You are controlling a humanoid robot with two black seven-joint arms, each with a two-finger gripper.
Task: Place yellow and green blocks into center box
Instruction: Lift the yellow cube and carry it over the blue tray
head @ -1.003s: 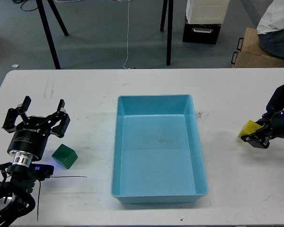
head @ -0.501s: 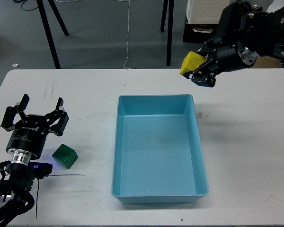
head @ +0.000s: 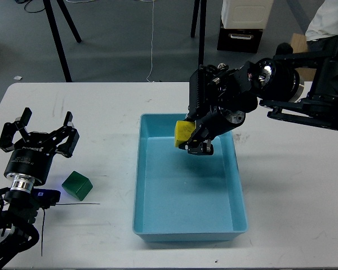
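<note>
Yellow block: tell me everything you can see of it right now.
The yellow block is a small, plain, matte cube, tilted slightly. It is clamped between the jaws of the right gripper, which cover its right side; the left and top faces show. It hangs above the far part of the blue box, just inside the rim, clear of the floor as far as I can judge. Only the gripper touches it.

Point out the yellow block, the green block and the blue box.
yellow block (head: 183, 132), head view, its front face.
green block (head: 77, 185), head view, its top face.
blue box (head: 139, 180), head view, its left rim.
</note>
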